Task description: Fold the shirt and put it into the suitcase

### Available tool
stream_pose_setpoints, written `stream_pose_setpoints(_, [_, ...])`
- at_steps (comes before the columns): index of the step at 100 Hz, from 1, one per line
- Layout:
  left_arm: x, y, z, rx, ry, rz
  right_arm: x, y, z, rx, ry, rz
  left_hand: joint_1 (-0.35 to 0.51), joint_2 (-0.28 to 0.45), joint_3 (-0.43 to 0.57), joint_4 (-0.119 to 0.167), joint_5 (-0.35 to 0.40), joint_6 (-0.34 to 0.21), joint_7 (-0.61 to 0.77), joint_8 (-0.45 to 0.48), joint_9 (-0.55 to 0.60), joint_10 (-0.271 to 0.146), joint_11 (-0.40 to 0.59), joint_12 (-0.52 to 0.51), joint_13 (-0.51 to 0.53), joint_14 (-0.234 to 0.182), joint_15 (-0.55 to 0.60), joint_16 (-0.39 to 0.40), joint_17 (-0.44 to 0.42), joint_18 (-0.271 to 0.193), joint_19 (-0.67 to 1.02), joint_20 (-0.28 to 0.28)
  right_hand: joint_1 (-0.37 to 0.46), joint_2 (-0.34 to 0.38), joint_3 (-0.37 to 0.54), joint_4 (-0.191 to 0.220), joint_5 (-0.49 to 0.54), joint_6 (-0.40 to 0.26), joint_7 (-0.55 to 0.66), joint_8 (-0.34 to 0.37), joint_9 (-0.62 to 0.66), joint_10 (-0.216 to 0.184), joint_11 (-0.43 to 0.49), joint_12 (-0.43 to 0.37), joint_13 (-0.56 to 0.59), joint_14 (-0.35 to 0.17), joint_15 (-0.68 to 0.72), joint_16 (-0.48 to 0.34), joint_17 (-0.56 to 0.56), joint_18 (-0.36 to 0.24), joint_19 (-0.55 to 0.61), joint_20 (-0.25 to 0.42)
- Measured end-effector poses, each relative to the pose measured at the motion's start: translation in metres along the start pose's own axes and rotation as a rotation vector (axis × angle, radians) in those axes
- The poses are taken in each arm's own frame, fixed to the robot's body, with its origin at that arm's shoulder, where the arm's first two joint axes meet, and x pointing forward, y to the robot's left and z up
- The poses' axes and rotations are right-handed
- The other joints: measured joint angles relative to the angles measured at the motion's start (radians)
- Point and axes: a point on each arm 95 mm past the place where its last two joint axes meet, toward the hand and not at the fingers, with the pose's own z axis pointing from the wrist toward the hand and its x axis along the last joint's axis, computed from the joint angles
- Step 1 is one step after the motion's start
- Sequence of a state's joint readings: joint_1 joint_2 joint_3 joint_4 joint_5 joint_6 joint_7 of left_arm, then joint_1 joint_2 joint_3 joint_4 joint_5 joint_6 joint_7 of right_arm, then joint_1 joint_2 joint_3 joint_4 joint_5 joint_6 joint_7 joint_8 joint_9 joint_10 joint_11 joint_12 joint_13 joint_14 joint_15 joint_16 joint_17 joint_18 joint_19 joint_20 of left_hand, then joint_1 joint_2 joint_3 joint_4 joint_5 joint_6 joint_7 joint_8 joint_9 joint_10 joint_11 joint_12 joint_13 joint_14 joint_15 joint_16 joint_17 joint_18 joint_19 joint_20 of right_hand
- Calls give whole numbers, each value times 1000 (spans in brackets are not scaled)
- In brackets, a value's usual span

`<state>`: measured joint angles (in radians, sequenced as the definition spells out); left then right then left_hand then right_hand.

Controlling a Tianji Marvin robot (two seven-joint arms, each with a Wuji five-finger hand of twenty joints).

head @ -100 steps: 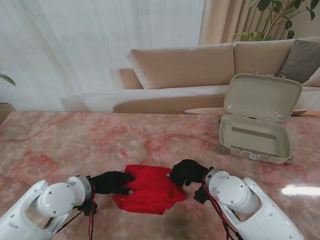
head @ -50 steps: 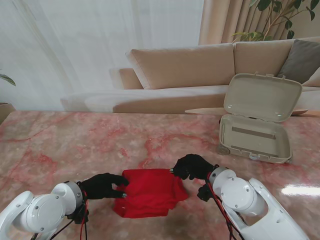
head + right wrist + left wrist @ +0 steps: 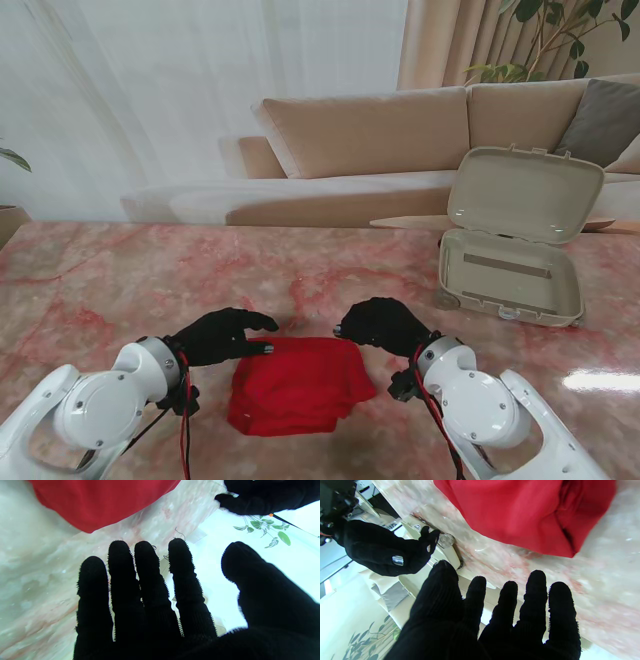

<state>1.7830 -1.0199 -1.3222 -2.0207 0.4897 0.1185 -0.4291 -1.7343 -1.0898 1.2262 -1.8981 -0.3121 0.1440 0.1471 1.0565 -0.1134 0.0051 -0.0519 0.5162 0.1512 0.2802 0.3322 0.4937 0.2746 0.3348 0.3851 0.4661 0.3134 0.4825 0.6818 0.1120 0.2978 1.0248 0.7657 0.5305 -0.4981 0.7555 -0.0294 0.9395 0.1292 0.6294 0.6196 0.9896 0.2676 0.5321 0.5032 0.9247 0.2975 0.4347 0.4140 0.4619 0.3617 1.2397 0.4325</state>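
Pink-veined marble tabletop (image 3: 150, 280), glossy, a bright glare patch at its right edge, beige sofa (image 3: 400, 130) behind it — a grey cushion (image 3: 605, 120) at the right end, sheer white curtains (image 3: 150, 90), tan drape (image 3: 450, 40), leafy houseplant (image 3: 545, 30) — top right corner

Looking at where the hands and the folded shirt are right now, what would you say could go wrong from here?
1. The left hand and right hand are open and hold nothing, so the red shirt lies free; a poor regrasp may undo the loose fold.
2. The suitcase sits far off to the right, so a limp bundle may sag open on the way.
3. Its upright lid may be knocked in passing.
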Motion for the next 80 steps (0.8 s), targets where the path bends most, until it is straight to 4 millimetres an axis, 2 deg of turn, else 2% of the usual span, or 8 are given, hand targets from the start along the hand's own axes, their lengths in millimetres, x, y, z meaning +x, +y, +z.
stream_pose_setpoints(18, [-3,3,19,-63,36,-18,3,-12,7,39,15,41,0,0,0,0,0,0,0,2,0,0,-2,0,0,0,0,0,0,1,-4,-5,0,-6,0,0,0,0,0,8,0,-1,0,0,11,0,10,8,10,0,2,1])
stream_pose_setpoints(22, [-5,6,22,-82,38,-27,1,-15,9,50,14,45,0,19,0,0,0,0,0,3,0,0,-2,0,0,0,0,0,0,1,-10,-5,0,-6,0,0,0,0,0,8,0,-1,0,0,11,0,10,8,10,0,2,2])
stream_pose_setpoints(43, [-17,23,33,-164,22,-37,-9,-28,18,104,-2,78,0,19,0,0,0,0,0,11,0,0,-5,0,0,1,0,0,0,4,-13,-5,0,-6,0,0,0,0,0,8,0,-1,0,0,11,0,10,15,9,0,2,12])
stream_pose_setpoints(60, [-26,34,37,-205,17,-44,-14,-37,21,146,-6,91,0,19,0,0,0,0,0,12,0,0,-11,0,-8,1,-2,0,0,5,-13,-5,0,-6,0,0,0,0,0,8,0,-1,0,0,11,0,10,15,6,0,2,12])
stream_pose_setpoints(80, [-28,38,37,-225,33,-42,-18,-46,19,202,7,91,0,19,0,0,0,1,0,12,-3,7,-24,0,-9,1,-12,0,-7,5,-13,-5,0,-3,0,0,0,0,1,8,0,-1,0,0,18,0,10,15,13,0,3,13])
